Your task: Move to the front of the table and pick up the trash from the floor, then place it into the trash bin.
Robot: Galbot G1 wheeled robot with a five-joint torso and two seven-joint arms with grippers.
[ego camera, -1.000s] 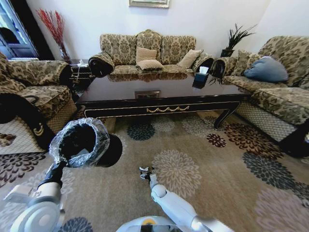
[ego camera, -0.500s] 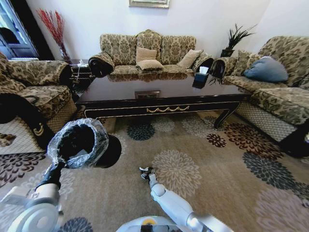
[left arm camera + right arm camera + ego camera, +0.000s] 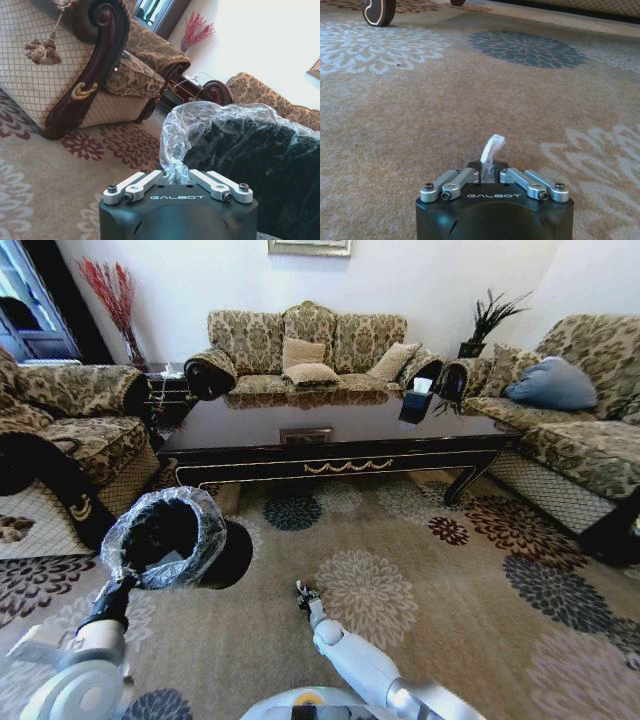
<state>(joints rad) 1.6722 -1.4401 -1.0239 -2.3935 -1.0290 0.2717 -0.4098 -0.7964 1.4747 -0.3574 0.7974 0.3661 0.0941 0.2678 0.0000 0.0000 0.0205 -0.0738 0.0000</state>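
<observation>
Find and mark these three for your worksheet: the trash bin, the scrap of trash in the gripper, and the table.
trash bin [image 3: 215,558]: head view, on its black side wall.
trash [image 3: 491,148]: right wrist view, on the white scrap's upper end.
table [image 3: 345,423]: head view, on its glossy dark top.

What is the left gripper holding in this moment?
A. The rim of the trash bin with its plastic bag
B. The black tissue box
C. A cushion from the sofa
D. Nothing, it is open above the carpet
A. In the left wrist view the left gripper is shut on the crinkled bag at the rim of the trash bin, and the head view shows the bin lifted and tilted at that arm's end.
</observation>
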